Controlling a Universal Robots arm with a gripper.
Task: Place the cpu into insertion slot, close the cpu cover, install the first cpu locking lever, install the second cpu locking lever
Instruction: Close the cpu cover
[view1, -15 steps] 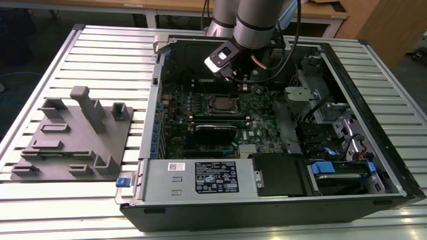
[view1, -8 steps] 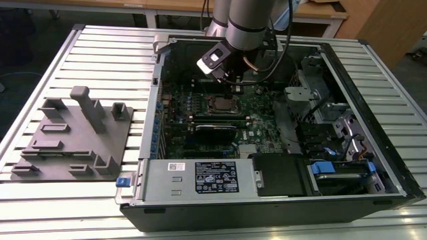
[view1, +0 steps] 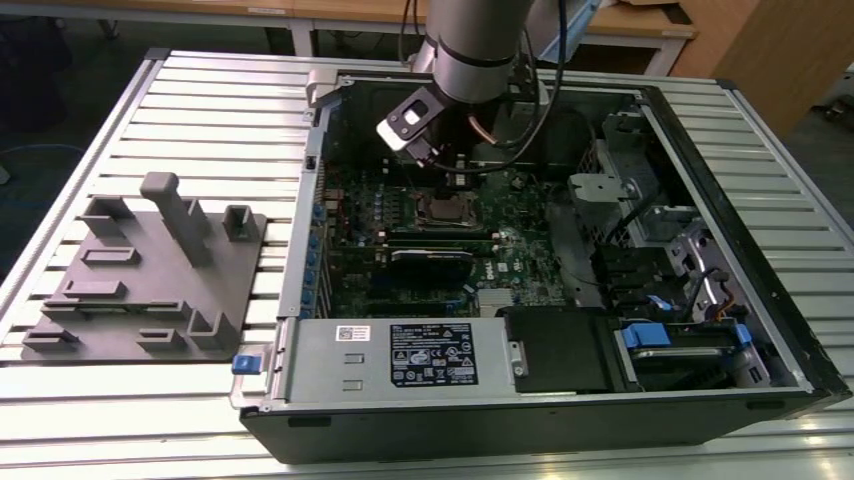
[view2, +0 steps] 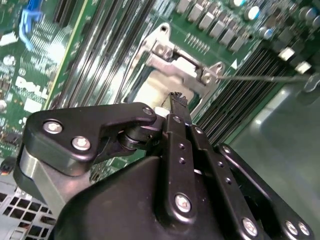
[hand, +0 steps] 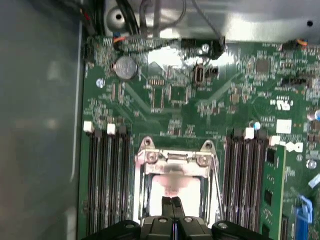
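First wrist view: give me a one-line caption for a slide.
Hand, fingers together, poised over the pale cpu in the insertion slot, memory slots on both sides.

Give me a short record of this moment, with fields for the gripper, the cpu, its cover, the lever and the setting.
gripper: fingers shut, tips over the cpu; contact unclear
cpu: pale face, lying in the insertion slot
cpu cover: seems to lie flat around the cpu
locking lever: thin rod leading off from a socket corner; latched or not, cannot tell
setting: open computer case on a slatted table
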